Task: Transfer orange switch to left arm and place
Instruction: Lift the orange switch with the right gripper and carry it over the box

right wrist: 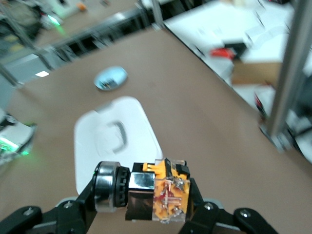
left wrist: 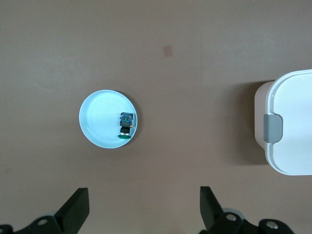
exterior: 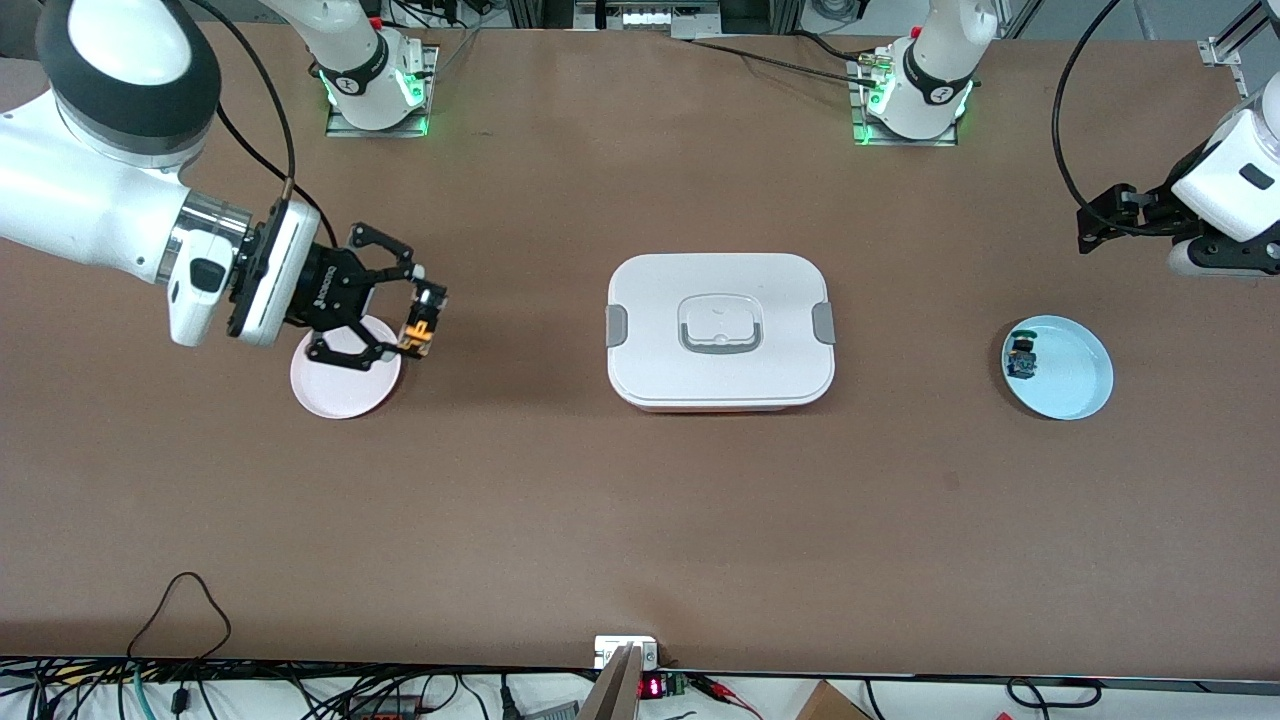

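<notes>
Blue plate (exterior: 1072,392) and pink plate (exterior: 345,385) lie nearest the front camera, at the left and right arms' ends. On the blue plate, a green-capped switch (exterior: 1022,358). Box (exterior: 720,330) sits between the plates, lid on. Right gripper (exterior: 412,325) is up over the pink plate's edge, clenched on the orange switch (right wrist: 165,192). Left gripper (left wrist: 144,207) hangs above the table near the blue plate, fingers spread, holding nothing.

Orange switch (right wrist: 163,195): orange-tan body, black and silver parts, between black jaws.
Box (exterior: 720,330): white, grey clips.
Plates: pink (exterior: 335,385), pale blue (exterior: 1070,375).
Table (exterior: 640,520): brown.
</notes>
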Robot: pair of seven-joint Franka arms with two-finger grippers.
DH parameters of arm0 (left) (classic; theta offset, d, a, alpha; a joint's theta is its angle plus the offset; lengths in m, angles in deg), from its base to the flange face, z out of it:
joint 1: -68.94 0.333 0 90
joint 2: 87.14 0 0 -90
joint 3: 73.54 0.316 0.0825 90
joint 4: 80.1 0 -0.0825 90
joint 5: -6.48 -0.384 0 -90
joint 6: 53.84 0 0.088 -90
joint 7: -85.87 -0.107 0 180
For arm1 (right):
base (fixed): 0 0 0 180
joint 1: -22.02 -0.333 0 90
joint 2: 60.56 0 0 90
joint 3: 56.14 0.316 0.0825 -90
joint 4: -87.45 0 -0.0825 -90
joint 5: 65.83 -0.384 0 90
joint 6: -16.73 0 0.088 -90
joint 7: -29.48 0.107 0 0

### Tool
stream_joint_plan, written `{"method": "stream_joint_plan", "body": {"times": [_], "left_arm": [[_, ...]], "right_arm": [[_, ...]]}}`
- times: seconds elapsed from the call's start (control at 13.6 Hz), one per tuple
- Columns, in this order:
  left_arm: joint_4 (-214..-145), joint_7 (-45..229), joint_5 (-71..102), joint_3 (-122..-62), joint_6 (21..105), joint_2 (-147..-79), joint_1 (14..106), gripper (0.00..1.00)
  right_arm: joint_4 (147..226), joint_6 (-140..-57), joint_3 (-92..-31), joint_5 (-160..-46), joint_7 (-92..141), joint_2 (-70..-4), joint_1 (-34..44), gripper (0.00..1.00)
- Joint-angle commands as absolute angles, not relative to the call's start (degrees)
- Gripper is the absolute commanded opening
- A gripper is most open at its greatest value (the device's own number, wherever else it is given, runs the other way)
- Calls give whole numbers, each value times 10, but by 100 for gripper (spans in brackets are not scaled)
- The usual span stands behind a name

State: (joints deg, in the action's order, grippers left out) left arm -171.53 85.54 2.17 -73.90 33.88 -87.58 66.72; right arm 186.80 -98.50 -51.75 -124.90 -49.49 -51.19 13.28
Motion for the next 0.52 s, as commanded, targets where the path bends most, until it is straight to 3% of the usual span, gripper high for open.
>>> {"method": "stream_joint_plan", "body": {"times": [0.0, 0.44], "left_arm": [[-1710, 861, 30, -739, 330, -873, 667, 100], [-1710, 861, 30, -738, 330, -873, 667, 100]], "right_arm": [[1867, -940, -515, -1341, -600, -507, 114, 0], [1868, -923, -515, -1492, -739, -472, 62, 0]]}}
